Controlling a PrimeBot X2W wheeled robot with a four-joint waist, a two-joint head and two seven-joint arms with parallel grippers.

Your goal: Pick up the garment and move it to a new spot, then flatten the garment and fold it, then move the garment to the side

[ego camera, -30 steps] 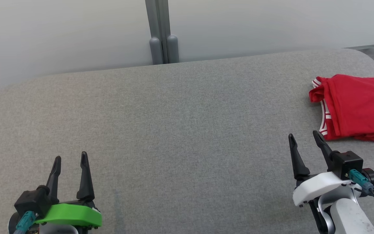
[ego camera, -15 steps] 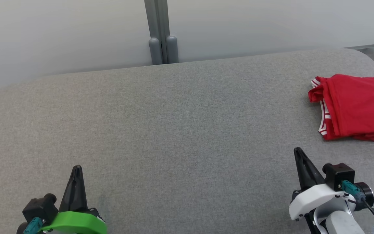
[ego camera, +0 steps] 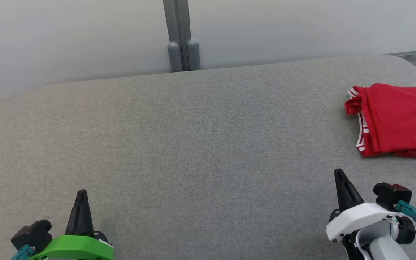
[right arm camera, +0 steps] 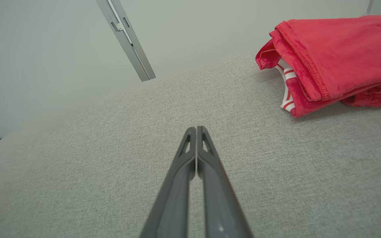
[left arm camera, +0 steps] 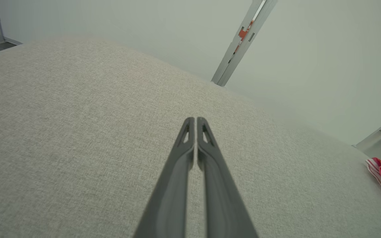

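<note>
Mostly grey padded table [ego camera: 193,144]; the red garment [ego camera: 399,119] lies folded at its right edge, so the task looks to be at its last step, or done. Left gripper [ego camera: 81,194] and right gripper [ego camera: 339,174] sit near the front edge, jaws clenched on nothing, the right one near the cloth but apart. Any further shift needs those jaws parted first; nothing stands between.

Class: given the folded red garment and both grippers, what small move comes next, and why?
Probably none beyond resting both arms: the red garment lies folded on the table, far right, and the left gripper and right gripper are shut, empty, clear of it.
</note>
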